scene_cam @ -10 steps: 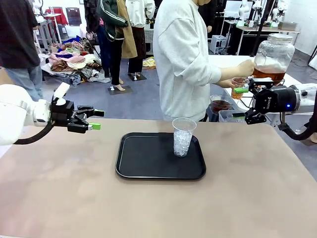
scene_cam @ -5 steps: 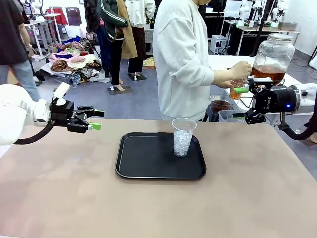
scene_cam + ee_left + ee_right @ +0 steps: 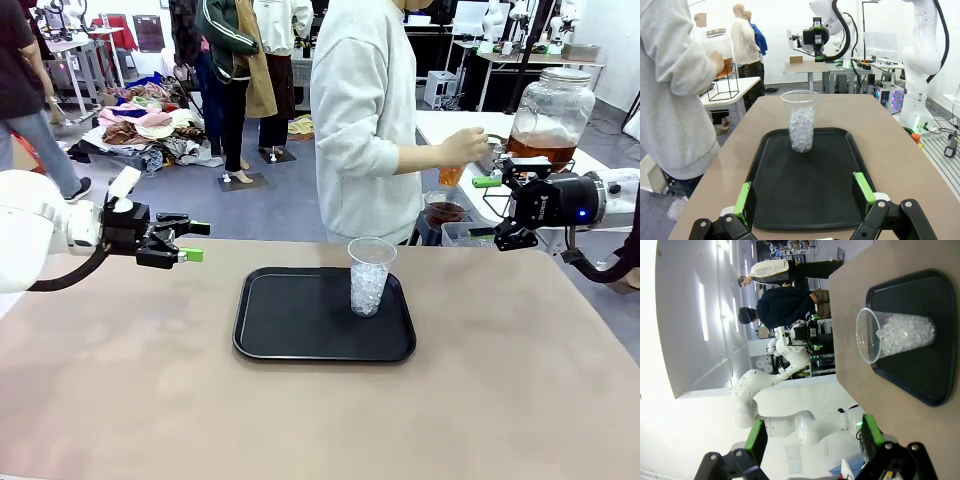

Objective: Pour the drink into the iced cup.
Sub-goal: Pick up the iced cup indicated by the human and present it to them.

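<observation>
The iced cup (image 3: 369,277), clear plastic and mostly full of ice, stands upright at the right of a black tray (image 3: 290,325) in mid-table. Across the table a person in a grey sweatshirt holds a small clear cup of the amber drink (image 3: 450,176) in one hand, above and right of the tray. My left gripper (image 3: 195,241) hovers open left of the tray, empty. My right gripper (image 3: 492,212) hangs open beyond the table's far right corner, just right of the drink. The left wrist view faces the iced cup (image 3: 801,121) across the tray (image 3: 805,195) between open fingers (image 3: 743,202).
A big glass jar (image 3: 548,115) with amber liquid stands on a side table behind my right gripper. A small cup of darker brown liquid (image 3: 443,212) sits below the person's hand. In the right wrist view the iced cup (image 3: 895,335) only looks sideways. People stand farther back.
The person's hand has carried the cup of drink left, away from the jar and towards the table. Neither arm has moved, and both grippers stay open.
</observation>
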Tool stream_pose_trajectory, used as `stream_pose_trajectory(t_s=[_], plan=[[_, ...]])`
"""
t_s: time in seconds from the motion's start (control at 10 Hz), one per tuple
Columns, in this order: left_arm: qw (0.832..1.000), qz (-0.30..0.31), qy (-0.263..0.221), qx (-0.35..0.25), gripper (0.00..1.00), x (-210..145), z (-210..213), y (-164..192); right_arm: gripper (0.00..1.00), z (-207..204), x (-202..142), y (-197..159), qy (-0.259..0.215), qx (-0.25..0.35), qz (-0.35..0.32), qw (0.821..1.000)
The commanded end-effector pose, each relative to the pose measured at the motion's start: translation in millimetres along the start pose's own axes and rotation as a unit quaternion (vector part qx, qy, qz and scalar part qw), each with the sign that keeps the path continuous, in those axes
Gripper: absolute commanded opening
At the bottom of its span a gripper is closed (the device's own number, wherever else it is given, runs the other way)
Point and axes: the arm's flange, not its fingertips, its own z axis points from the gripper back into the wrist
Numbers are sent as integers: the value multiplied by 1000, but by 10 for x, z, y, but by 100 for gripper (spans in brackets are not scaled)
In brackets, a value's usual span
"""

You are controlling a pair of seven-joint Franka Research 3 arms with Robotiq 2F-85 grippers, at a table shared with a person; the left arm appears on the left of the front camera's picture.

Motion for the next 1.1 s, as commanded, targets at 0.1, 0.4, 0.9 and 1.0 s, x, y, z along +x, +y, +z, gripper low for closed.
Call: stream_pose_trajectory(t_s=[0.1, 0.4, 0.9, 1.0], plan=[[1000, 1, -4, 4, 100, 21, -4, 5, 100, -5, 1, 21, 0, 1, 2, 1000], [1000, 1, -4, 4, 100, 21, -4, 5, 100, -5, 1, 21, 0, 1, 2, 1000], [1000, 1, -4, 4, 100, 21, -4, 5, 100, -5, 1, 21, 0, 1, 2, 1000], [1000, 1, -4, 4, 100, 21, -4, 5, 100, -5, 1, 21, 0, 1, 2, 1000]])
